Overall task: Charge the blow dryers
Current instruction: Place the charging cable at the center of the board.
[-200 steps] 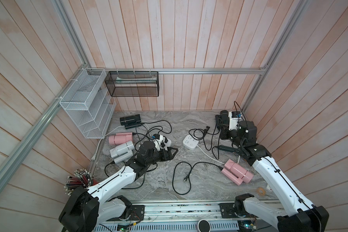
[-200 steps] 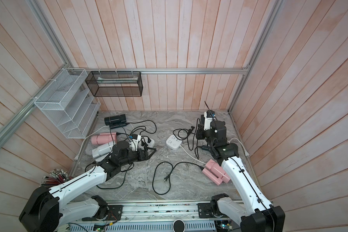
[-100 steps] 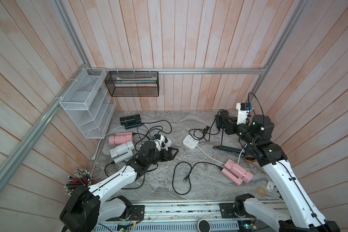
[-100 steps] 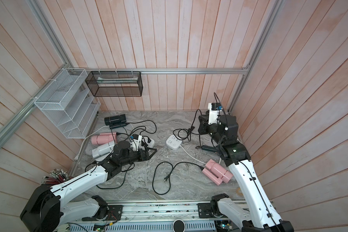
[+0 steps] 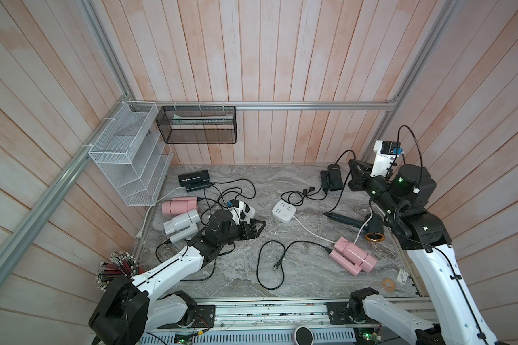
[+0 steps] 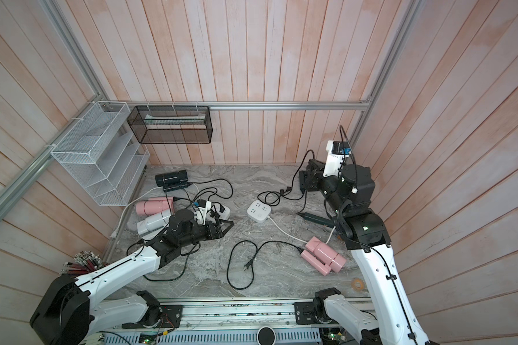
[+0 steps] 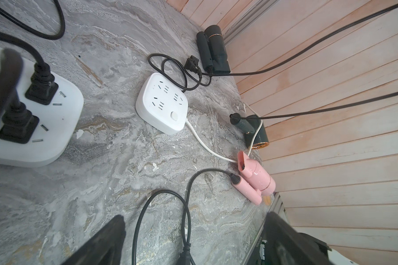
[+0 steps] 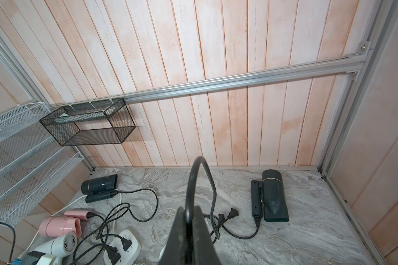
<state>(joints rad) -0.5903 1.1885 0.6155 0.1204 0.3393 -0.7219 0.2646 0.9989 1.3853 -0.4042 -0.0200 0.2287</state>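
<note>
At the left, a pink blow dryer (image 5: 180, 205), a light grey blow dryer (image 5: 182, 221) and a black blow dryer (image 5: 193, 178) lay on the tabletop (image 5: 311, 268) near a plugged power strip (image 5: 247, 211). Beside it the left arm stretched low, the left claw (image 5: 259, 228) apart and empty. A second power strip (image 5: 284, 211) sat mid-tabletop. Rightward lay a second pink blow dryer (image 5: 353, 255), a rear dark blow dryer (image 5: 335, 179) and a gold-rimmed dark blow dryer (image 5: 376, 230). The right arm was raised, the right claw (image 8: 188, 212) clamped on a black cord (image 8: 191, 183). The print on a small card (image 5: 403, 276) was too small to read
</note>
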